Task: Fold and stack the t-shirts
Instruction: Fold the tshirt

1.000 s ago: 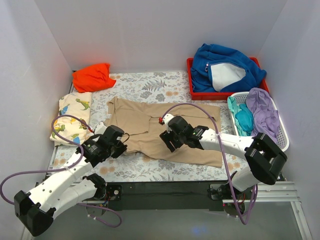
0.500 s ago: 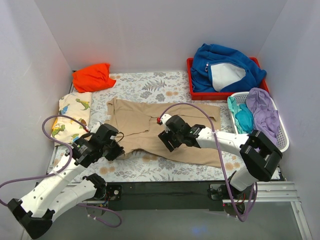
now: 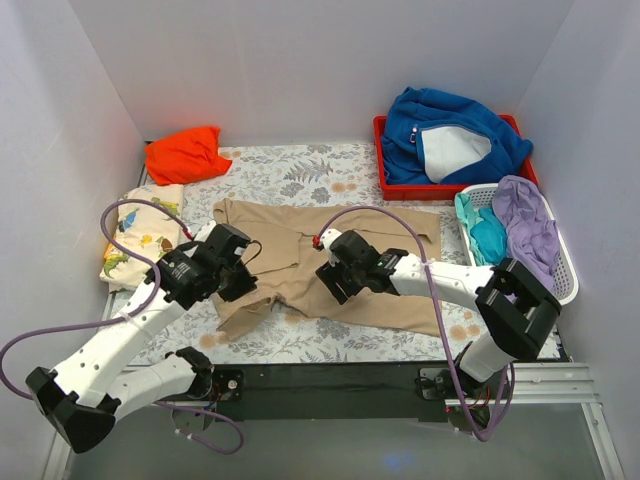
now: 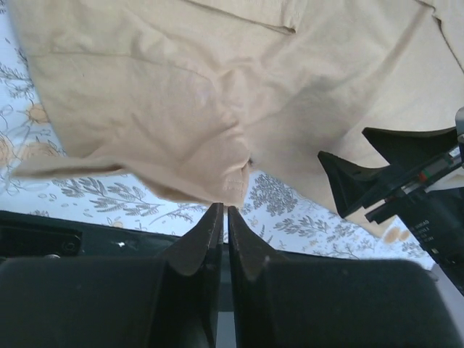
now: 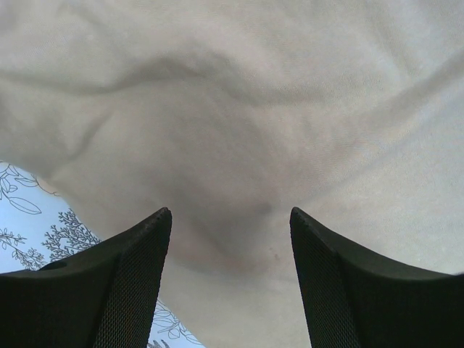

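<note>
The tan t-shirt (image 3: pixel 330 250) lies spread at the centre of the tabletop (image 3: pixel 290 165), its first fold barely begun. The left tool (image 4: pixel 223 210) is nearly shut and empty above its 7 o'clock edge, and the right tool (image 5: pixel 230 217) gapes wide over the cloth. The dinosaur t-shirt (image 3: pixel 145 235) at 9 o'clock looks folded; the orange t-shirt (image 3: pixel 183 153) at 10 o'clock lies crumpled and unstacked.

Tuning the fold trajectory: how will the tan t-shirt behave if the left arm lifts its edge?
Likely floppy: the tan t-shirt bunches at its free edge below the left gripper, jaws nearly shut, so it should drape, not hold shape. Probably light: the cloth looks thin. The rest may drag over the floral table cover.
</note>
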Tool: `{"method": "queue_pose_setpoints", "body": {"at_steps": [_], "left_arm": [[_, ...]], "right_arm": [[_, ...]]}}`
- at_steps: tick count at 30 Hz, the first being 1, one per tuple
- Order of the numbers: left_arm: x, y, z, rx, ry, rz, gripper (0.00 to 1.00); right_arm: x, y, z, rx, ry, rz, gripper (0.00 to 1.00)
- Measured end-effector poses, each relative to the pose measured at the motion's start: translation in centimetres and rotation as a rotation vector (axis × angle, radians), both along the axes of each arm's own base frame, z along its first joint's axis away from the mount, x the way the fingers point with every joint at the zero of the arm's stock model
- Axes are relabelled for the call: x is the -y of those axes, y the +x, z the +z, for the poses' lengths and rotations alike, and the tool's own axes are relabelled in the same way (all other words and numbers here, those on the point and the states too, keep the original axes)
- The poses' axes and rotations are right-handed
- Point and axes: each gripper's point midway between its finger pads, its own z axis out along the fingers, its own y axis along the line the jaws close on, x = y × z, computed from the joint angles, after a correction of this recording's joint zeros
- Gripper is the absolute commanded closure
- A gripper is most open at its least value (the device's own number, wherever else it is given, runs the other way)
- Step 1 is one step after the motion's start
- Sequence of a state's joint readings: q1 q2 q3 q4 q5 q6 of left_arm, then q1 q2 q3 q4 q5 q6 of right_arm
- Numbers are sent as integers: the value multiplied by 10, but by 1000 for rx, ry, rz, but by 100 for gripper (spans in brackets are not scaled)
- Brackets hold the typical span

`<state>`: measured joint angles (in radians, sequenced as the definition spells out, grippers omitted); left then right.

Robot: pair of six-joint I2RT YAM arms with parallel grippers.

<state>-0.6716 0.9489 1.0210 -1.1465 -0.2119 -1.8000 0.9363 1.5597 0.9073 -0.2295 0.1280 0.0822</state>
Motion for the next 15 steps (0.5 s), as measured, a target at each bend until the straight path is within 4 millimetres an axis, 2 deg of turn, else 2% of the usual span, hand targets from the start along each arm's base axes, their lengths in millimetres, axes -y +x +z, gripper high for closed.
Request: {"method": "queue_pose_setpoints", "body": {"at_steps": [5, 9, 12, 13, 14, 15], "left_arm": [[-1, 12, -9, 7, 73, -22, 92], [-2, 24, -32, -40, 185, -52, 92], [-2, 31, -47, -76, 256, -88, 50], [-1, 31, -50, -85, 262, -100, 43], [2, 32, -52, -87, 259, -111, 20], [3, 32, -54, -90, 254, -119, 16]], "right_arm": [[1, 0, -7, -9, -19, -1, 28], [-2, 4, -16, -19, -45, -1, 28], [-4, 5, -16, -22, -44, 6, 27], [-6, 7, -13, -19, -37, 5, 27], [-8, 9, -11, -15, -30, 4, 27], [-9, 11, -8, -8, -24, 3, 26]]}}
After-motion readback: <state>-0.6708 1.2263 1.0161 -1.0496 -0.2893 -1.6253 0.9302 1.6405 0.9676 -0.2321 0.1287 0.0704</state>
